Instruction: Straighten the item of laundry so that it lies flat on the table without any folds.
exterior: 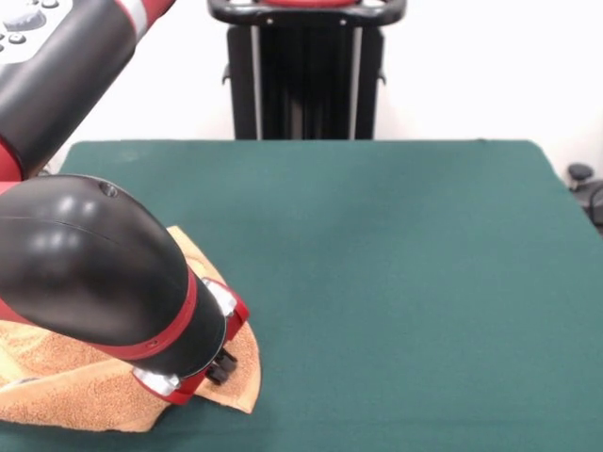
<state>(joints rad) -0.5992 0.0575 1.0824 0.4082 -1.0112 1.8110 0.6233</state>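
The towel (66,381) lies at the lower left of the frame, on the green table (396,282), close to the table's near edge. It is orange-tan terry and is not flat: a fold ridge runs along its lower part, and a pointed corner sticks out toward lower centre. Another strip of it shows at mid-left, just right of the arm's rounded body. Most of the cloth is hidden, because the arm (85,273) comes down from the upper left and its big black elbow covers the towel's middle. The arm's red-ringed wrist ends right over the towel's right-hand corner. The gripper (222,365) shows only as a small black piece poking out under the wrist, against the cloth; whether it is open, closed or pinching the towel cannot be told from here. The rest of the table stretches away to the right and up, a broad green cloth top. At top centre the black pedestal (306,71) stands behind the table's far edge against a white wall. Some dark hardware (586,188) shows at the right edge, beyond the table's corner.
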